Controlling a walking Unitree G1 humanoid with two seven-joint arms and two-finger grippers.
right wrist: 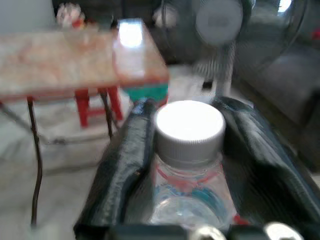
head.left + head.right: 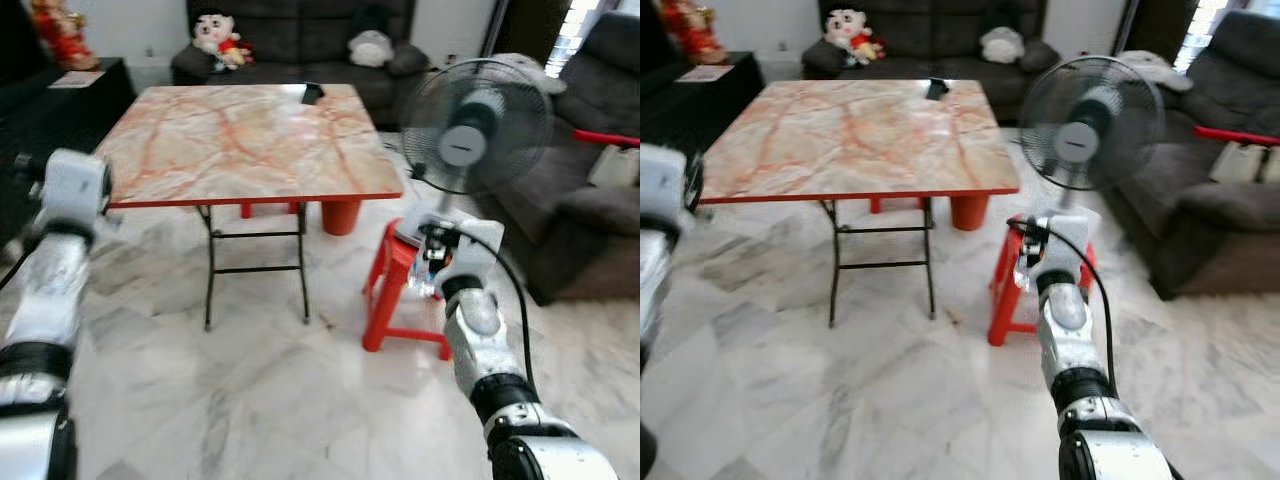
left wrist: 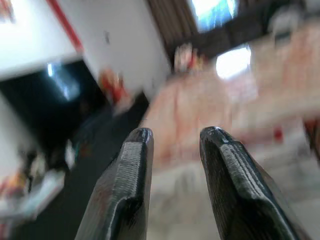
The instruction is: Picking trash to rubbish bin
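Holding a clear plastic bottle with a white cap, the right gripper has its two black fingers pressed on the bottle's sides. The bottle has a red and blue label, but the words on it are too blurry to read. In the head views, this right gripper is held out over the white marble floor, just in front of a red plastic stool on the right. A grey standing fan stands on that stool. The bottle looks very small there, tucked under the wrist, so the right wrist view shows it much better. The left gripper has its two black fingers a little apart, with nothing between them. The left wrist view is blurry. It shows a white wall and a dark cabinet far behind the fingers. The left silver arm is raised on the left side, near the corner of a square folding table with a pink marble top and red edge. A small dark thing lies on the far edge of the table, too small to make out. Far behind the table is a dark sofa with a stuffed doll in red and a grey cushion on it. A dark armchair sits on the far right.
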